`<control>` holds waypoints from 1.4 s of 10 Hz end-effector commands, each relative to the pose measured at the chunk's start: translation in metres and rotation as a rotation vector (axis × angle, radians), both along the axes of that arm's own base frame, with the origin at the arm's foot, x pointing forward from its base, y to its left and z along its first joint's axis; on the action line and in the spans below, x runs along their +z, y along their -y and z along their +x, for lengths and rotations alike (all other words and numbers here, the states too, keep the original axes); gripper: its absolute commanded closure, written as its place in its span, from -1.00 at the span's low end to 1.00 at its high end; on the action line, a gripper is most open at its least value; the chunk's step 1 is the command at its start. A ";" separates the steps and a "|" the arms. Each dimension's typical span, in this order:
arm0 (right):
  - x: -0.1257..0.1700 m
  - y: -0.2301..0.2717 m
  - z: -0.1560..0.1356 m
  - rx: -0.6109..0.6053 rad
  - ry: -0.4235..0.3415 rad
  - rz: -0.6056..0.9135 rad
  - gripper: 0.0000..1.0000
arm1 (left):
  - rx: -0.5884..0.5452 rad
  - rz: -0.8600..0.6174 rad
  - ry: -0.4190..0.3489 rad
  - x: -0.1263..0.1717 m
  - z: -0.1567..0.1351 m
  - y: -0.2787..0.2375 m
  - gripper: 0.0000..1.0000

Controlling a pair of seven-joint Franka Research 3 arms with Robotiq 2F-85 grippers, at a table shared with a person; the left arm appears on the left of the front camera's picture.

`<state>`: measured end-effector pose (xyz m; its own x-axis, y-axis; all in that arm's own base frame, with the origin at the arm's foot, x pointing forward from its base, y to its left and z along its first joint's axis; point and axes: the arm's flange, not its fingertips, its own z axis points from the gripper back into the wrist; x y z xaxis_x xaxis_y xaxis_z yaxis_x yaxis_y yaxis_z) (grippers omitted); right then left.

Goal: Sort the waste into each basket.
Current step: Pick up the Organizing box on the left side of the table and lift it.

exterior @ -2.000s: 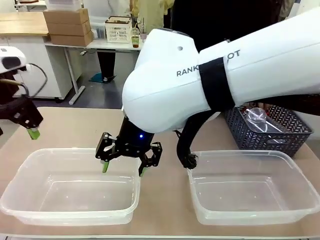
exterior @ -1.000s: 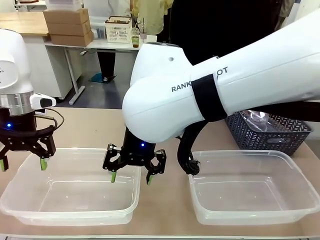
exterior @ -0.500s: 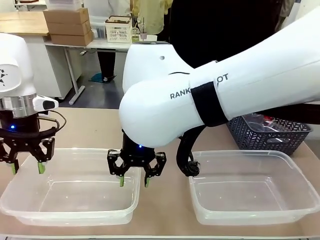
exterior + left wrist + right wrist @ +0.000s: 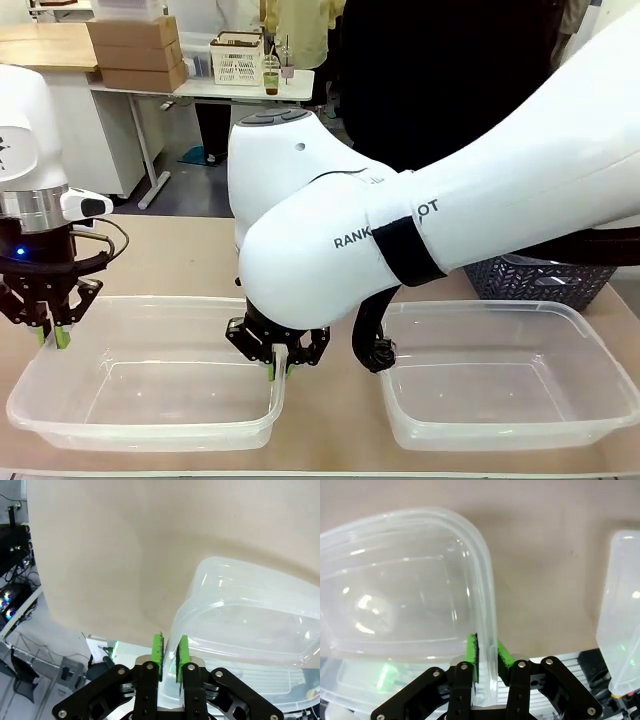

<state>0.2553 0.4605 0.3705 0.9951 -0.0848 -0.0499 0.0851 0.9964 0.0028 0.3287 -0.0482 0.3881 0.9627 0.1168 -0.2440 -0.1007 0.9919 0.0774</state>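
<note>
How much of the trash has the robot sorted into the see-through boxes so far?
None yet: the left tub and the right tub both look empty. Right now the left gripper and the right gripper each pinch the left tub's rim, at opposite ends. All the sorting is left to do. What is inside the dark basket cannot be seen.

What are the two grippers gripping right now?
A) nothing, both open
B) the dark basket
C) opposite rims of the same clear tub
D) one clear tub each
C: the left gripper pinches the left rim and the right gripper the right rim of the left-hand clear tub, pads astride its wall.
</note>
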 end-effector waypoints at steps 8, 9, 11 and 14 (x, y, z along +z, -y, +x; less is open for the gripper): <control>0.054 0.024 0.010 -0.028 0.009 -0.037 1.00 | 0.119 -0.071 0.207 0.001 -0.111 -0.026 1.00; 0.072 0.041 0.013 -0.020 -0.011 -0.026 1.00 | 0.142 -0.066 0.277 0.037 -0.100 -0.024 1.00; 0.112 0.073 0.017 -0.037 -0.035 -0.056 1.00 | 0.168 -0.087 0.394 0.104 -0.080 -0.010 1.00; 0.144 0.100 0.019 0.008 -0.067 -0.032 1.00 | 0.135 -0.142 0.464 0.190 -0.047 0.020 1.00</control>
<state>0.2720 0.3852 0.5252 0.9933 -0.0969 -0.0629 0.0983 0.9949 0.0208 0.2586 -0.0793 0.5617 0.9699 0.1919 0.1497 -0.1656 0.9710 -0.1722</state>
